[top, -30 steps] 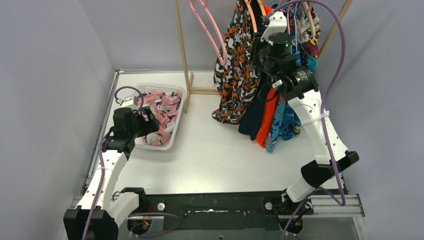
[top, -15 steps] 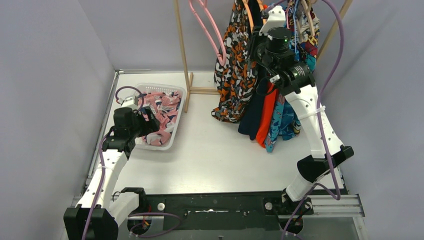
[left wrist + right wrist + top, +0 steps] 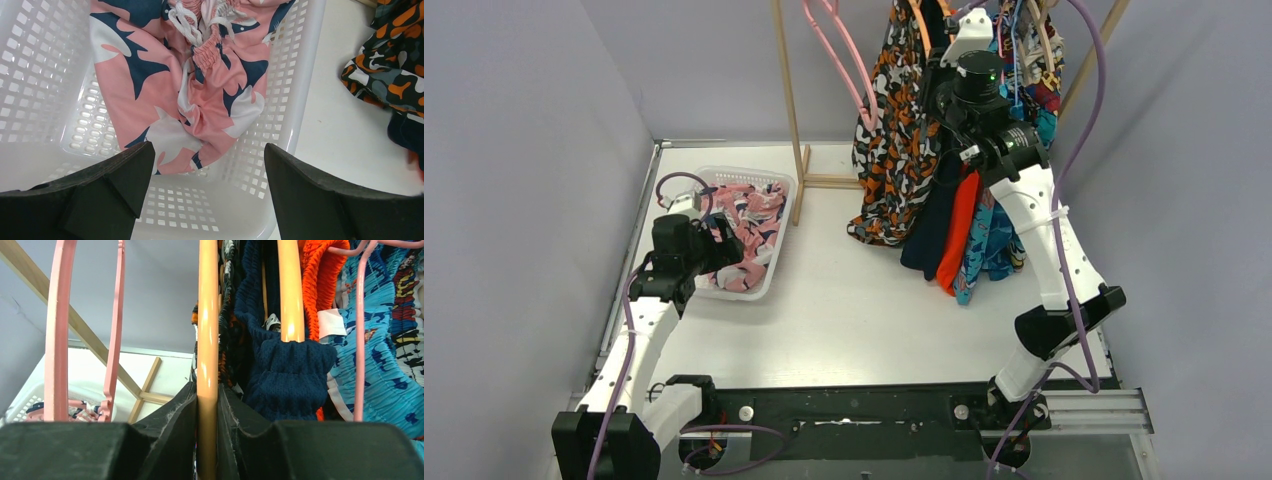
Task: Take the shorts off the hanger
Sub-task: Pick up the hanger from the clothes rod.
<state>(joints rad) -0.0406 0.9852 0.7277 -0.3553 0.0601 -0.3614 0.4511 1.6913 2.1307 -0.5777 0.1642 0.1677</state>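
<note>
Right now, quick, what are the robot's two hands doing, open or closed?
Left gripper: open, holding nothing, above the pink shorts in the basket.
Right gripper: jaws shut on the orange hanger.

Pale lilac-grey walls [image 3: 524,150] around a white table [image 3: 854,310]

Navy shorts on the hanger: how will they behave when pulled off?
Probably floppy: the navy shorts bunch and sag around the hanger bar. Textured, gathered waistband likely grips rather than slides. Packed against the orange-red shorts, they may drag neighbours.
</note>
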